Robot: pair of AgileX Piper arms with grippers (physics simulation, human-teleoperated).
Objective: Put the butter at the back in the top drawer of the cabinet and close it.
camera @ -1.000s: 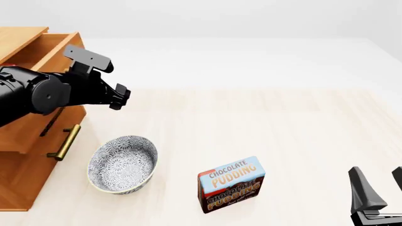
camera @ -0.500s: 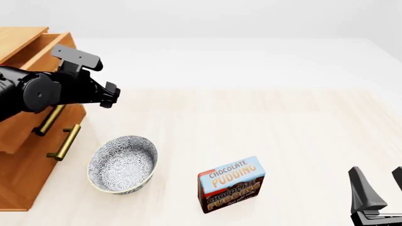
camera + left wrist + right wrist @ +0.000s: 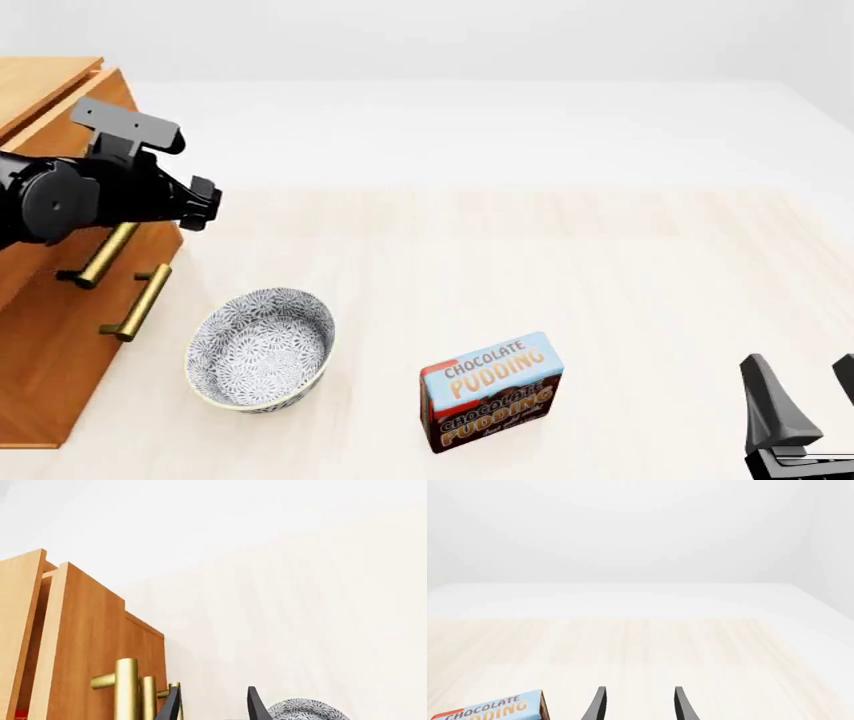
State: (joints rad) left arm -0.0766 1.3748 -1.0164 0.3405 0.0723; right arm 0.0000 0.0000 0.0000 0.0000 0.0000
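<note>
Against the top drawer (image 3: 60, 215), the left gripper (image 3: 198, 203) has its fingers spread, empty; butter (image 3: 20, 714) peeks inside. Pushing off-centre could leave the drawer ajar.

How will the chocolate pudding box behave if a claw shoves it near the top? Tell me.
The chocolate pudding box stands upright on a narrow edge, so a high shove would probably tip it flat. It looks like thin printed card, likely light and stiff. Pushed low, it would more likely slide across the smooth table.
</note>
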